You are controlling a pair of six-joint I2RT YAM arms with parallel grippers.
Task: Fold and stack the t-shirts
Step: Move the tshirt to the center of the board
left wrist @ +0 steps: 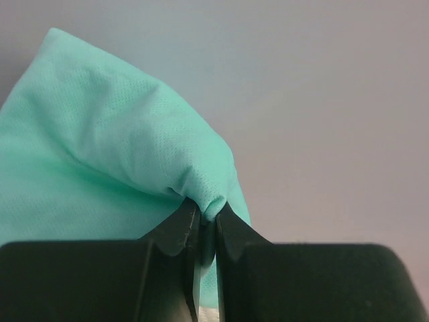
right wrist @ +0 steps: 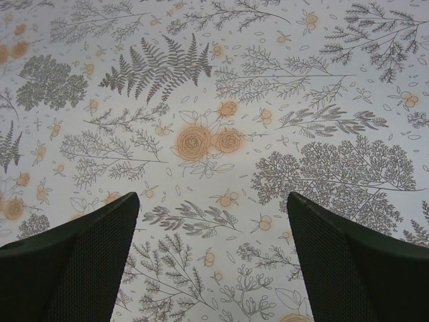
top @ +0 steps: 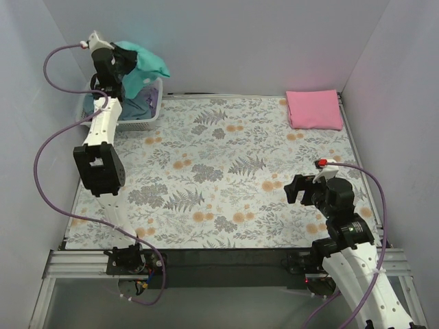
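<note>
A white plastic lattice basket (top: 154, 108) stands at the far left corner of the tabletop (top: 226, 171), which is covered in a pale print of grey ferns and orange flowers. Plain grey walls (top: 240, 41) rise along its far, left and right edges.

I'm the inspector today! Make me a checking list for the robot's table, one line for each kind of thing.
surface: flowery tablecloth, flat, covering the table.
job's things: teal t-shirt held up over the basket, unfolded; pink t-shirt folded at the far right corner.
clutter: white basket at the far left corner, bluish cloth inside.
grippers: left gripper shut on the teal t-shirt; right gripper open, empty, above the tablecloth.
cables: left purple cable looping beside its arm; right purple cable arching over its arm.
surroundings: plain pale walls on three sides.
</note>
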